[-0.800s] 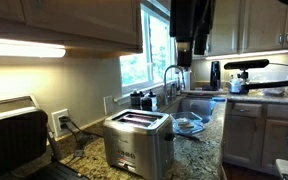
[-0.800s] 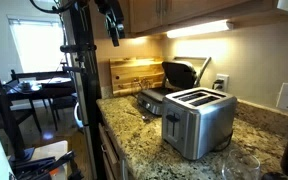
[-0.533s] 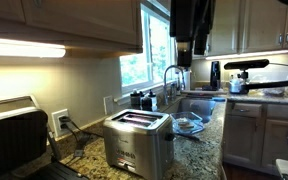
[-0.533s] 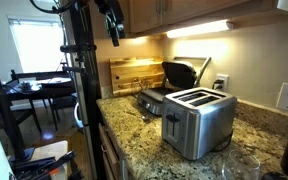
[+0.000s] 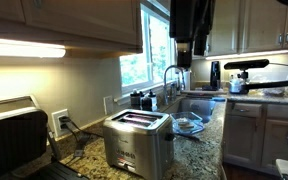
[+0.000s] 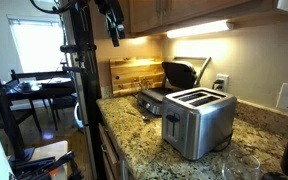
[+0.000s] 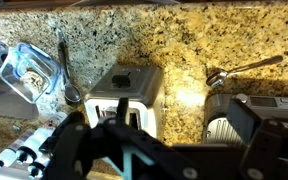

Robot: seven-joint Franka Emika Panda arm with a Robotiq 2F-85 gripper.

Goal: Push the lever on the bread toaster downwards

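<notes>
Nothing has shifted since the earlier frames. In both exterior views the gripper (image 5: 189, 45) hangs high, well apart from the bread toaster (image 5: 137, 140) and touching nothing; its fingers stand wide open. The toaster sits on the granite counter (image 6: 134, 122) set back from the front edge. Its lever is visible. In the wrist view a clear glass container (image 7: 29, 70), contents unclear, and a spoon (image 7: 66, 75) lie beside the toaster.
</notes>
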